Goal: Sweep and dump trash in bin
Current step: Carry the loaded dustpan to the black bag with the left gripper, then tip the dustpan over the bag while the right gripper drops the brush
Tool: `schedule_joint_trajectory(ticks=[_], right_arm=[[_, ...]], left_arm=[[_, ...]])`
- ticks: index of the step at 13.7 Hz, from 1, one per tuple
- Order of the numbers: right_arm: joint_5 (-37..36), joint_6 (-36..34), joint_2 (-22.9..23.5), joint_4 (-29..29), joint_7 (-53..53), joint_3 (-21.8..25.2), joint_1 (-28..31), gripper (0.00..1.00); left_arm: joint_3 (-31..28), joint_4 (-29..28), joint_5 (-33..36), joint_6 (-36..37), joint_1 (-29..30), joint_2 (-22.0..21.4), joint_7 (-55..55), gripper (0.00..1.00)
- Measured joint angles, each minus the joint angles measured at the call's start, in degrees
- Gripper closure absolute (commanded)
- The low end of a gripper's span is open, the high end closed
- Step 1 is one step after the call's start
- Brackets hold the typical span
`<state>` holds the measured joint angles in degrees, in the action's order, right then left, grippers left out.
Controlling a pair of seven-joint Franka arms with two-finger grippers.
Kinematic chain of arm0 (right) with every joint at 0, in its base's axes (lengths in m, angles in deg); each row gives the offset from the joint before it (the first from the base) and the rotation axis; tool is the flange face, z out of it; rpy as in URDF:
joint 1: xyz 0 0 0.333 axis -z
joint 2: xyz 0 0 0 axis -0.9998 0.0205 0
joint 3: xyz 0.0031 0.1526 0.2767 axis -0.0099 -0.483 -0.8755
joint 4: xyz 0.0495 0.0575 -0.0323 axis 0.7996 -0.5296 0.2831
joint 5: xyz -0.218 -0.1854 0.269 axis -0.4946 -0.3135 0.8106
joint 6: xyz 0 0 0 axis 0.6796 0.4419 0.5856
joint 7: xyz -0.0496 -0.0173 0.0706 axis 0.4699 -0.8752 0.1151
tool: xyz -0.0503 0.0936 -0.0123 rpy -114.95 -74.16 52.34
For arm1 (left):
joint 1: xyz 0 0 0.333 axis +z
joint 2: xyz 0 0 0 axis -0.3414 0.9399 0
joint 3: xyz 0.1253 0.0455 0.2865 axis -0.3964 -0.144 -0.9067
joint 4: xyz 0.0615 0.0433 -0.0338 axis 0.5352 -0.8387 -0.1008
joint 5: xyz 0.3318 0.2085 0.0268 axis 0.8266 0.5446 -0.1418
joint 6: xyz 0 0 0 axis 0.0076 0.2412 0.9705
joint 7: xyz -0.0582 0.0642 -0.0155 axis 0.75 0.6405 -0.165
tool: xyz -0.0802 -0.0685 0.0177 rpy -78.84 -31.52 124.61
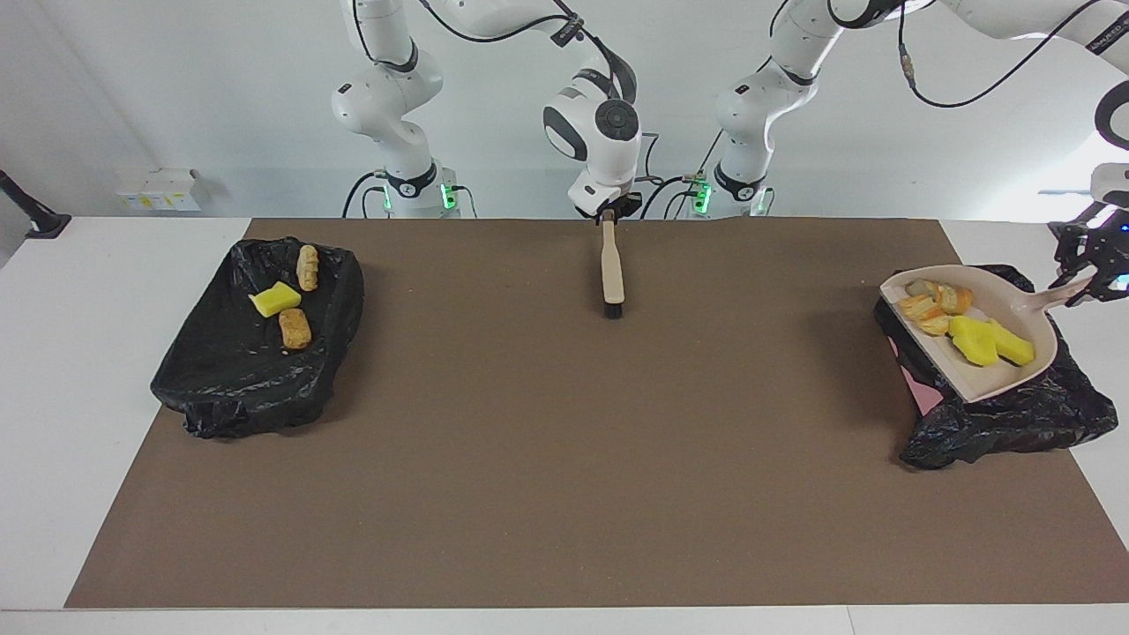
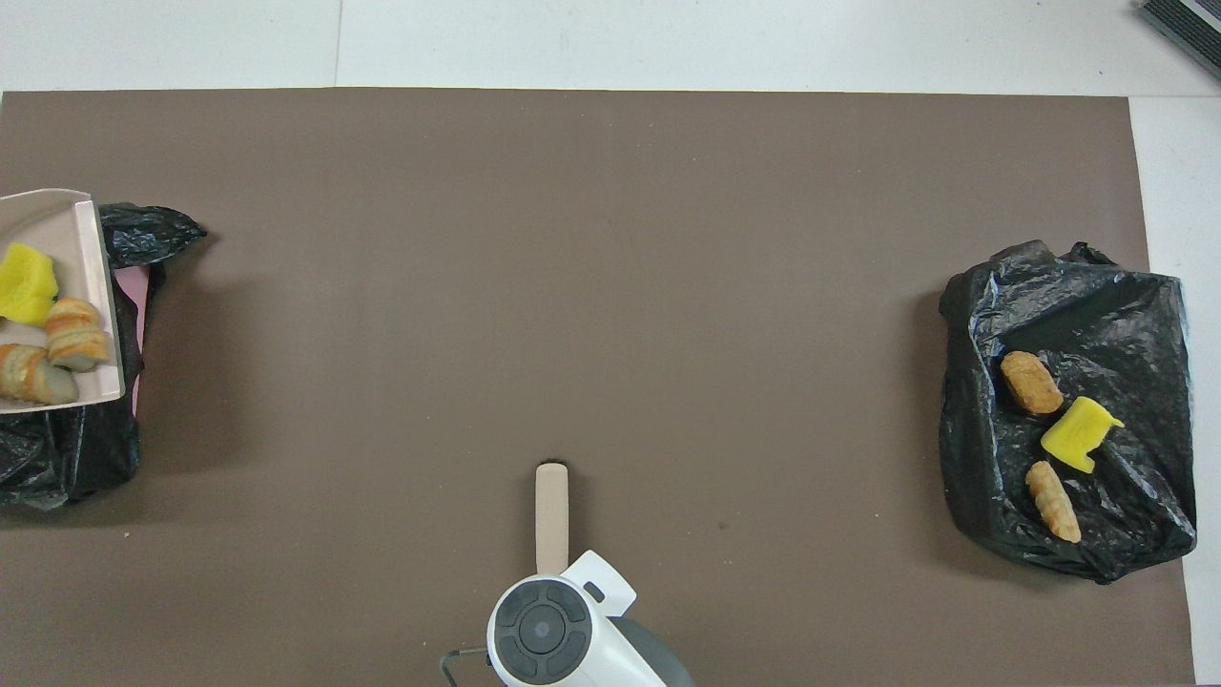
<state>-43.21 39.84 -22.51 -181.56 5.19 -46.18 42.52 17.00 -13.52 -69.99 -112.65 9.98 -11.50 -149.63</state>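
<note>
The left gripper [image 1: 1087, 265] is closed on the handle of the dustpan [image 1: 1014, 304] and holds it up over the black bin bag [image 1: 1014, 419] at the left arm's end of the table, about three o'clock in the facing view. Four bits of trash [image 1: 966, 324] sit in the pan. The step looks like dumping, so next the pan must tip until they slide into the bag. The right gripper [image 1: 607, 212] is opening at twelve o'clock, letting go of the brush [image 1: 610, 269]. Three more bits [image 1: 289, 300] lie on the other bag [image 1: 247, 370], at nine o'clock.
</note>
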Motion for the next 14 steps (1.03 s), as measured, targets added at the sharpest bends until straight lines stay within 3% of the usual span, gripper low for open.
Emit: schedule_joint_trajectory(ticks=[4,6,10,14], right_arm=[[0.0,0.3,-0.9,2.8,0.1,0.2,5.3,0.44],[0.0,-0.1,-3.8,3.7,0.6,0.3,10.2,0.23],[-0.2,-8.0,-10.7,4.0,4.7,0.5,19.6,0.0],[-4.0,-14.8,-13.0,8.8,16.4,0.7,28.9,0.0]], left_arm=[[0.2,0.3,13.7,-6.4,-0.1,0.4,0.0,1.0],[0.5,0.2,22.5,-7.5,-0.5,0.7,0.0,1.0],[0.9,0.3,33.3,-10.7,-1.4,0.7,0.1,1.0],[0.9,0.3,41.2,-12.8,-1.7,-0.6,2.3,1.0]])
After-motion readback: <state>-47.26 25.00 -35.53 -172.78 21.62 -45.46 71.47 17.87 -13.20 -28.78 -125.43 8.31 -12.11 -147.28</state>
